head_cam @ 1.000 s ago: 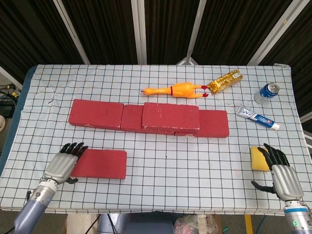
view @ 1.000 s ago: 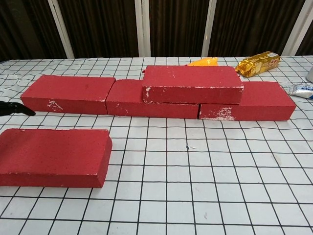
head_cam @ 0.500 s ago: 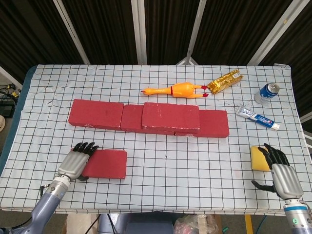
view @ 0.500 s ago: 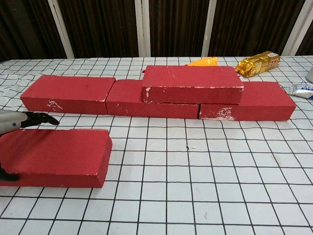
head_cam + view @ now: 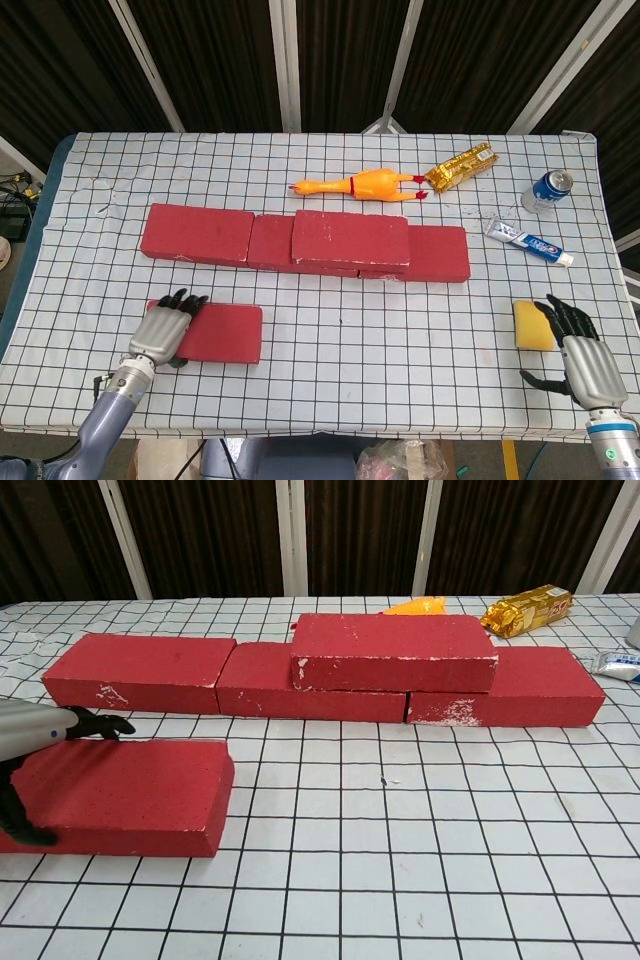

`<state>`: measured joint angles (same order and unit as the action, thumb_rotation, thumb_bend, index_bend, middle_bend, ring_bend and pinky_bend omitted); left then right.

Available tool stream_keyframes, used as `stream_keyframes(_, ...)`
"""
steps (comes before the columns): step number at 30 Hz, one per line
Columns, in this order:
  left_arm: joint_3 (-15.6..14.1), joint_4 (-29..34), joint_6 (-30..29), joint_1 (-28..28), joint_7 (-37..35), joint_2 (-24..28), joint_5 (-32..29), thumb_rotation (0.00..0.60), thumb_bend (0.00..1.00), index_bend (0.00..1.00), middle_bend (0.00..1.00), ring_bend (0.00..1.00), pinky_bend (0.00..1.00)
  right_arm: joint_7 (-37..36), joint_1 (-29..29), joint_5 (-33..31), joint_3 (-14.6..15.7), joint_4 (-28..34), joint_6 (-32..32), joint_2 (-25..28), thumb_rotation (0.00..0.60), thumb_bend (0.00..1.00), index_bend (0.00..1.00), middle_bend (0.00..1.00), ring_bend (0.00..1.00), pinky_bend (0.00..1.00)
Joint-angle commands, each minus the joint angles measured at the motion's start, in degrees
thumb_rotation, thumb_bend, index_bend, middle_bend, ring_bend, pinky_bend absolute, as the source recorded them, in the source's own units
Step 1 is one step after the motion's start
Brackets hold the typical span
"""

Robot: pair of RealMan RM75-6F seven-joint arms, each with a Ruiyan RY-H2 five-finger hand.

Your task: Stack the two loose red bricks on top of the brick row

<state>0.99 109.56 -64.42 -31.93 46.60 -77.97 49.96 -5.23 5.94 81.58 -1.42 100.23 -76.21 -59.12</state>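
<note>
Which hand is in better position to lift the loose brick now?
The left hand: it already lies over the left end of the loose red brick. The right hand is far off, beside the yellow sponge.

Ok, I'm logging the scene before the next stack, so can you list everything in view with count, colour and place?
brick row: three red bricks end to end, mid table
stacked brick: one, red, on top of the row, right of centre
loose brick: one, red, front left
rubber chicken: one, yellow, behind the row
snack packet: one, gold, back right
can: one, blue, far right
toothpaste tube: one, white and blue, right
sponge: one, yellow, front right
table: one, white checked cloth
left hand: over the loose brick's left end
right hand: open, beside the sponge
</note>
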Motion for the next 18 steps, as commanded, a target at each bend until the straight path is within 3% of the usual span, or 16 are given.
stream_keyframes(1,0.2,0.1,-0.3,-0.5,0.0,-0.2,-0.5,0.6,0.0,0.04,0.12,0.05,0.16,-0.1,-0.1,0.1,0.0,0.1,-0.2,0.0,0.6,0.16,0.12,0.0,0.0,0.0)
stream_keyframes(12,0.2,-0.3,-2.1,-1.9,0.9,0.0,-2.2,0.6,0.0,0.18,0.21,0.08,0.17,0.1,0.0,-0.1,0.0,0.1,0.3,0.0,0.6,0.16,0.12,0.0,0.0,0.0)
stream_keyframes(18,1.5,1.0,-0.9,-2.8,-2.2,2.0,-1.4,0.6,0.0,0.22,0.22,0.08,0.17,0.4,0.1,-0.3,-0.1,0.1,0.4,-0.3,0.6,0.16,0.12,0.0,0.0,0.0)
